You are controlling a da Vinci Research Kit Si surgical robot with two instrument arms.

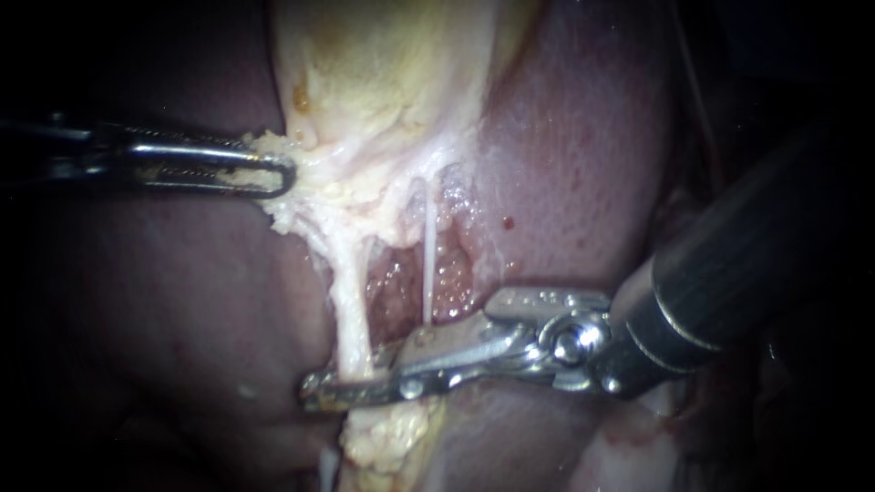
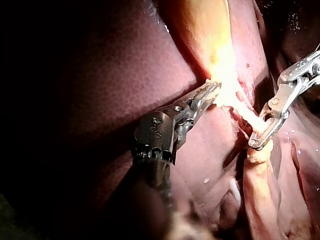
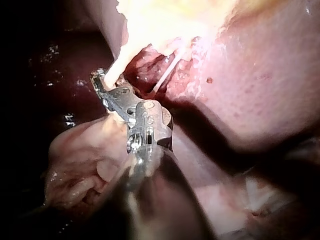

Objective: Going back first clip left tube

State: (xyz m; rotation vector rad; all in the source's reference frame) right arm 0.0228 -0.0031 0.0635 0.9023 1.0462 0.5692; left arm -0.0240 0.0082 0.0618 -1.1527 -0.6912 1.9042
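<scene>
The pale yellow gallbladder (image 1: pixel 383 82) hangs above two strands. The thicker, whitish left tube (image 1: pixel 346 301) runs down into my right instrument (image 1: pixel 351 381), whose slim metal jaws lie close together across it, one on each side. No clip can be made out on the tube. The thin white right tube (image 1: pixel 427 255) stands free just above those jaws. My left instrument (image 1: pixel 273 173) is shut on the fatty edge of the gallbladder and holds it out to the left. In the left wrist view my right instrument (image 2: pixel 257 137) rings the left tube (image 2: pixel 247 114).
Dark red liver (image 1: pixel 565 164) lies on both sides of the gallbladder. A lump of yellow fat (image 1: pixel 392 437) hangs under the right instrument's jaws. Raw pink tissue (image 1: pixel 447 282) shows behind the two tubes. The right instrument's dark shaft (image 1: pixel 729 273) fills the right side.
</scene>
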